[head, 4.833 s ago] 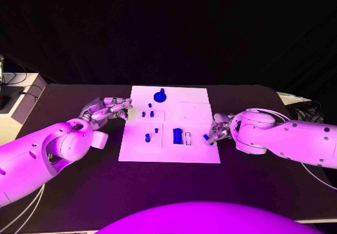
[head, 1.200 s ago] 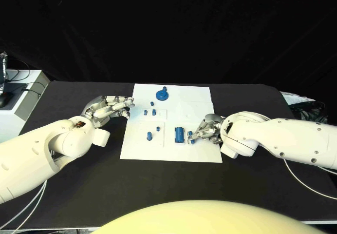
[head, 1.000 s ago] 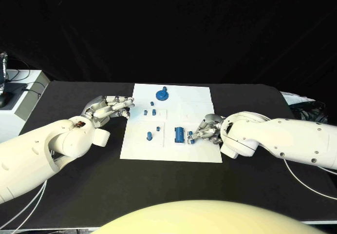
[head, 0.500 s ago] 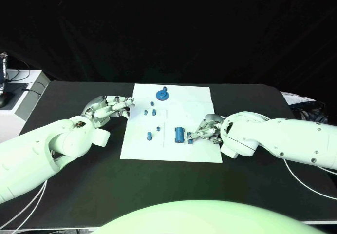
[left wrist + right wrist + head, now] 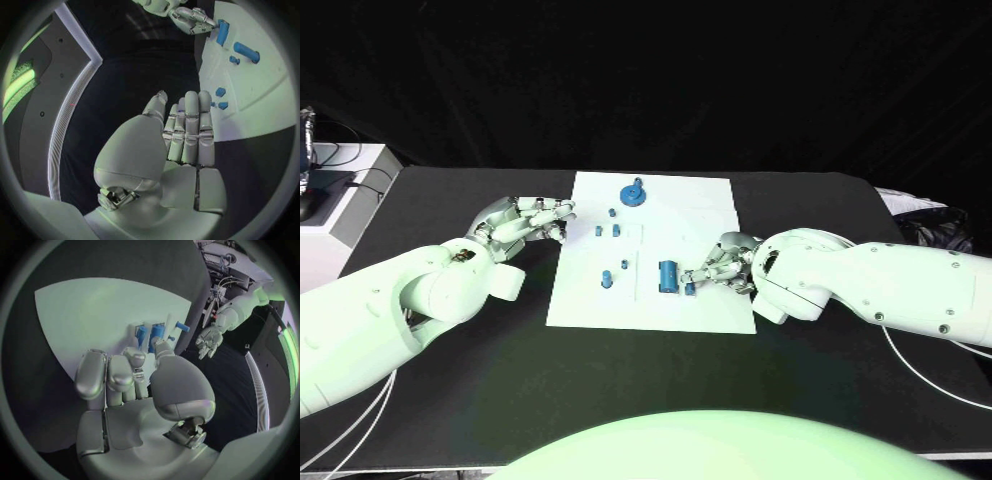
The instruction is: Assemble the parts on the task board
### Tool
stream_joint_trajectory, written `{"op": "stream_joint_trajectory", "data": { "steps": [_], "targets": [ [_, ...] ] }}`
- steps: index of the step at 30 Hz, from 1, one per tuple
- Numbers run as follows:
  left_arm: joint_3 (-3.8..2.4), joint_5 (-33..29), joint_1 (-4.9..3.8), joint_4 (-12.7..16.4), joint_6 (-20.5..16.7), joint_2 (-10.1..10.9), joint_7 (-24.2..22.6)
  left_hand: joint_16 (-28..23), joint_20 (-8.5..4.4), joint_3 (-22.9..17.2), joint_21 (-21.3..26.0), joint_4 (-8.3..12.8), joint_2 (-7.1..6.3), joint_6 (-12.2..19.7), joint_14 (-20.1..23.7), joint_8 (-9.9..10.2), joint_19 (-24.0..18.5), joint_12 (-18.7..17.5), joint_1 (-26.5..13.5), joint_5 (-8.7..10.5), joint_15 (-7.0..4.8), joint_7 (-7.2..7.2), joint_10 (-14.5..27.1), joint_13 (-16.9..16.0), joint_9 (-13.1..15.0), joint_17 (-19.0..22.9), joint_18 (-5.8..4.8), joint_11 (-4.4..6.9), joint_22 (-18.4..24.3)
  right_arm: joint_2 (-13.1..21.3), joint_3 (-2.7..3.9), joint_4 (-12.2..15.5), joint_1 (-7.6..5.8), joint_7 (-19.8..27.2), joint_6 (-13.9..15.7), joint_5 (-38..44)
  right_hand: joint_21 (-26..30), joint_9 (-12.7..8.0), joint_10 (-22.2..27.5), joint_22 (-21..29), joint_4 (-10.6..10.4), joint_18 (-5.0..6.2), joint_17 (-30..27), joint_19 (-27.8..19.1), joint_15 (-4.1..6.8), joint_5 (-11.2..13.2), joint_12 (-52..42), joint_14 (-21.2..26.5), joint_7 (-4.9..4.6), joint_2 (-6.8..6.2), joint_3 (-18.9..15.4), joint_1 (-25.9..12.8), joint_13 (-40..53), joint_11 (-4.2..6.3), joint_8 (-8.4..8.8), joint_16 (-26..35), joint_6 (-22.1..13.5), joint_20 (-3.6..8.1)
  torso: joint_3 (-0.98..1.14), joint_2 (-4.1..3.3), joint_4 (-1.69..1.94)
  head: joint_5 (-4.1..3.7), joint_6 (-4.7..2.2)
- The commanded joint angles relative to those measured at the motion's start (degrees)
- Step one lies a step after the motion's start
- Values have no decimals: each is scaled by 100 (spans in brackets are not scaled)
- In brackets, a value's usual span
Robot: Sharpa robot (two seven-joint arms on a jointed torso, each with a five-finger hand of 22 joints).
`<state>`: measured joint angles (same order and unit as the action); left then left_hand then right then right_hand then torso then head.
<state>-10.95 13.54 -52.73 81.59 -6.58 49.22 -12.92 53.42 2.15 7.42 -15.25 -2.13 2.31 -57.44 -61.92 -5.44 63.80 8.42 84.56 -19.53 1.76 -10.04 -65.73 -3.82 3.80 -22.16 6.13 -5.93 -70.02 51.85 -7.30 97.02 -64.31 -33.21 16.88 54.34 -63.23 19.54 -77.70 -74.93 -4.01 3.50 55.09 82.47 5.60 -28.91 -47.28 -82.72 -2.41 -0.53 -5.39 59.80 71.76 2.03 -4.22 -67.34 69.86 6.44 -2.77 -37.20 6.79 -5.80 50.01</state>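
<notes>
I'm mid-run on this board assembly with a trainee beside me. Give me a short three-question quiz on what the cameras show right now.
1. True or false: the robot's left hand hovers above the black table beside the white rectangular task board, holding nothing.
2. Which hand has its fingertips at the upright blue block near the board's middle?
A. left hand
B. right hand
C. neither
3. Fill in: the round blue knob piece stands near the board's ____ edge, as seen from the robot.

Key: 1 true; 2 B; 3 far.
</notes>
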Motion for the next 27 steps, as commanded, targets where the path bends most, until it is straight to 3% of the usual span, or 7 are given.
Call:
{"op": "stream_joint_trajectory", "data": {
  "steps": [1, 3, 6, 10, 17, 21, 27],
  "targets": [
    [-5, -30, 4, 9, 92, -12, -31, -24, 10, -21, 19, -25, -12, 56, 1, -32, 42, 37, -61, 11, 23, -2, 29, 7, 5, 5, 85, -10, -6, 57, -1, 47, 6, 236, -3, 12, 21, 12, 51, -792, 73, -36, 2, -13, -12, 78, -6, 3, -36, -15, -21, 96, -3, 1, 27, 31, -9, -25, 3, 0, 4, 3, -1],
    [-5, -30, 5, 9, 90, -10, -30, -24, 10, -21, 19, -25, -12, 56, 1, -32, 42, 37, -61, 11, 23, -2, 29, 7, 5, 5, 85, -10, -6, 96, -1, 75, 6, 305, -60, 15, 16, 19, 50, -793, 188, -36, 10, -11, -9, 316, -8, 3, -31, -29, -6, 210, -4, 1, 25, 26, 5, -24, 4, 0, 3, 6, -1],
    [-5, -30, 7, 11, 89, -6, -30, -24, 10, -21, 19, -25, -12, 56, 1, -32, 42, 37, -61, 11, 23, -2, 29, 7, 5, 5, 85, -10, -6, 155, -1, 127, 14, 384, -197, 25, 15, 42, 40, -793, 456, -39, 20, -13, -1, 930, -25, 5, -15, -57, 78, 530, 1, 11, 13, 21, 49, -19, 5, 1, -3, 13, -1],
    [-5, -30, 12, 13, 89, -1, -30, -24, 10, -21, 19, -25, -12, 56, 1, -32, 42, 37, -61, 11, 23, -2, 29, 7, 5, 5, 85, -10, -6, 223, -1, 212, 37, 399, -294, 151, -19, 65, 25, -803, 721, -48, 37, -4, 10, 1742, -55, 2, 11, 60, 298, 890, 13, 34, 9, 13, 94, -6, 8, 1, -4, 13, -1],
    [-5, -29, 23, 14, 88, 4, -29, -24, 10, -21, 19, -25, -12, 56, 1, -32, 42, 37, -61, 11, 23, -2, 29, 7, 5, 5, 85, -10, -6, 274, -1, 272, 56, 349, -338, 249, -51, 156, 3, -810, 830, -62, 52, 4, 35, 1882, -67, -1, 66, -51, 517, 927, 12, 65, -39, 15, 193, 16, 6, -2, -3, 4, -1],
    [-5, -29, 29, 13, 88, 5, -28, -24, 10, -21, 19, -25, -12, 56, 1, -32, 42, 37, -61, 11, 23, -2, 29, 7, 5, 5, 85, -10, -6, 278, -1, 284, 64, 320, -290, 264, -67, 252, -12, -814, 777, -71, 59, 10, 43, 1875, -63, -5, 84, -80, 558, 866, 6, 78, -78, 19, 196, 31, 6, -2, -4, 1, -1],
    [-5, -29, 34, 15, 94, 2, -27, -24, 10, -21, 19, -25, -12, 56, 1, -32, 42, 37, -61, 11, 23, -2, 29, 7, 5, 5, 85, -10, -6, 250, -1, 212, 68, 211, -160, 238, -85, 343, -32, -818, 662, -75, 71, 19, 59, 1810, -62, -8, 118, 7, 563, 769, 0, 97, -131, 14, 208, 40, -2, 1, 2, -5, -1]
  ]
}}
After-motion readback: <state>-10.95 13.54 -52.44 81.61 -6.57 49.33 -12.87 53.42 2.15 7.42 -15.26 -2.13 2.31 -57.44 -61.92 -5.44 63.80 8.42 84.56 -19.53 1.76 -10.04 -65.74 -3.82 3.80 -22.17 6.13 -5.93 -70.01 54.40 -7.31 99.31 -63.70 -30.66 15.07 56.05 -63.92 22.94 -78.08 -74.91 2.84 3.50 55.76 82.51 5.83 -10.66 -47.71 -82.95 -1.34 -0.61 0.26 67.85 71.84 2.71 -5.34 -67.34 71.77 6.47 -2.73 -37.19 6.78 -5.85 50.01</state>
